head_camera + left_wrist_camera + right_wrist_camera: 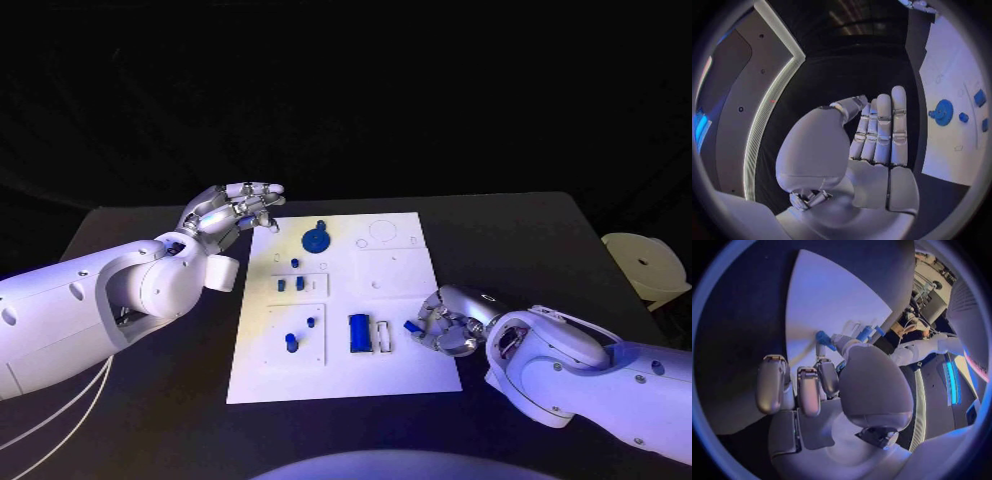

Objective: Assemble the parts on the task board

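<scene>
The white task board (404, 262) lies in the middle of the black table. On it sit a large round blue part (316, 240), several small blue pegs (293, 285) and a blue block (359, 332). My right hand (450, 320) is above the board's right edge and pinches a small blue part (413, 326) in its fingertips; the right wrist view shows that blue part (824, 338) over the board. My left hand (231, 212) is raised beside the board's far left corner, its fingers (882, 127) straight and side by side, holding nothing. The left wrist view shows the round part (943, 111) beyond that hand.
A pale round object (646, 262) stands at the table's right edge. Bare black tabletop (519, 250) lies on either side of the board. The board's far right section carries only faint outlines (384, 232).
</scene>
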Motion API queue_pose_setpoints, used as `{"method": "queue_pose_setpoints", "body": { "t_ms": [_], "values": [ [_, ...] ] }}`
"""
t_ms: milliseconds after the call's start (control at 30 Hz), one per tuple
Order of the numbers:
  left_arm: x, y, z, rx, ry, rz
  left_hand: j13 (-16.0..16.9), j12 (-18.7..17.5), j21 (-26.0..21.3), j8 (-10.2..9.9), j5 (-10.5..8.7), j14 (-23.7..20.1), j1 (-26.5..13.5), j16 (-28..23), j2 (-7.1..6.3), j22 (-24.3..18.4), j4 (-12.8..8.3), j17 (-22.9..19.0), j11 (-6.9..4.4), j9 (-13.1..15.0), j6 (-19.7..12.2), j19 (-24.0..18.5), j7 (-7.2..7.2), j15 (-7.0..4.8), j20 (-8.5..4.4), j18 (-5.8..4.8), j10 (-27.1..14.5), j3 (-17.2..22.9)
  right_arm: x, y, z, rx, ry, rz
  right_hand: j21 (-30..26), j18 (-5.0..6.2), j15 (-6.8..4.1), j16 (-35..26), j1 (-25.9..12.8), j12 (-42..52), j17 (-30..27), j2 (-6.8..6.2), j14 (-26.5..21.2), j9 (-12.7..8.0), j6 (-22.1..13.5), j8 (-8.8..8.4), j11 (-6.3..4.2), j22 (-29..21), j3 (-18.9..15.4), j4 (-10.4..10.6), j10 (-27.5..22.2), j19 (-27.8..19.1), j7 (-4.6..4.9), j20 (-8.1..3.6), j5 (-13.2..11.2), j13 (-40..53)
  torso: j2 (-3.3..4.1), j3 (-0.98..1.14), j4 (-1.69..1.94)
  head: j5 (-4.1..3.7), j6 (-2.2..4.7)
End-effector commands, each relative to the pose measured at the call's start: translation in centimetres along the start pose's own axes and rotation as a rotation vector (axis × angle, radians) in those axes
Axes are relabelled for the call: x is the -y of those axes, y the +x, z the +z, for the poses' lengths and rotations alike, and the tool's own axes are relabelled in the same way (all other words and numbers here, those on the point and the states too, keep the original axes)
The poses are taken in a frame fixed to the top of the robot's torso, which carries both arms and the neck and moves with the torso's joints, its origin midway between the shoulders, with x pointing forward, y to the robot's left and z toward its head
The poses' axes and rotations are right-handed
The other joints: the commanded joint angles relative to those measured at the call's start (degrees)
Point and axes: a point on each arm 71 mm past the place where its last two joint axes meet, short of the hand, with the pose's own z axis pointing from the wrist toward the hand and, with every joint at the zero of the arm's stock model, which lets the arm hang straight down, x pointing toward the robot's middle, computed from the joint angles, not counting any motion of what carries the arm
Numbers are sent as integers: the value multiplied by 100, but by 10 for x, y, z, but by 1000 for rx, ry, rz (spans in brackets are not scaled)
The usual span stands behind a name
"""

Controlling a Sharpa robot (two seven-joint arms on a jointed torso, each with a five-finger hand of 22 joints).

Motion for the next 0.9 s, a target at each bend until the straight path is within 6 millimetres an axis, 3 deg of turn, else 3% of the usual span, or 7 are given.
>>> {"method": "queue_pose_setpoints", "body": {
  "t_ms": [33,367,533,633,733,900],
  "values": [
    [0,3,0,-22,7,-4,6,37,9,-12,29,-36,-50,26,4,8,-31,5,-7,7,-21,-16,4,0,18,33,-39,4,-5,1,0,-1,13,168,-11,5,-35,-10,-79,20,830,-3,480,43,-7,39,-8,1093,513,-490,42,93,-52,-37,25,298,6,2,-3,5,-11],
    [0,6,1,-34,5,-6,6,40,10,-12,30,-36,-47,26,5,9,-36,5,-8,8,-22,-16,3,-1,17,34,-40,6,-16,11,6,-86,5,217,-13,5,-34,-5,-328,42,845,25,484,100,-13,81,-7,1093,570,-442,65,95,-52,-37,31,315,1,-4,8,14,-27],
    [0,6,1,-36,7,-5,5,41,10,-13,30,-37,-46,26,4,9,-39,5,-7,9,-22,-16,3,-1,17,34,-42,7,-17,15,8,-116,10,240,20,-1,-35,6,-526,56,872,51,490,128,-4,100,-9,1100,587,-375,81,107,-53,-39,17,327,0,-1,-12,30,-41],
    [0,6,1,-39,8,-6,5,41,10,-13,30,-37,-46,26,4,9,-39,5,-7,9,-22,-16,3,-1,17,34,-42,7,-20,17,10,-124,7,247,31,-3,-36,9,-677,60,877,28,492,142,14,113,-10,1103,553,-322,87,111,-56,-40,-37,331,0,0,-15,30,-40],
    [0,7,1,-41,8,-7,4,42,8,-16,28,-38,-64,27,-2,8,-33,5,-4,9,-29,-18,7,2,19,33,-48,1,-21,19,12,-135,8,247,31,-3,-39,11,-836,71,883,0,493,160,39,128,-14,1102,457,-260,97,111,-61,-43,101,340,-2,-3,-3,22,-44],
    [0,7,1,-43,8,-8,3,43,6,-23,29,-39,-80,28,-8,7,-28,4,-1,8,-42,-20,11,5,22,32,-53,-5,-20,20,14,-143,13,240,41,-4,-41,13,-960,65,888,13,494,169,56,135,-16,1104,371,-186,96,114,-65,-44,21,338,0,-5,4,27,-51]
  ]
}}
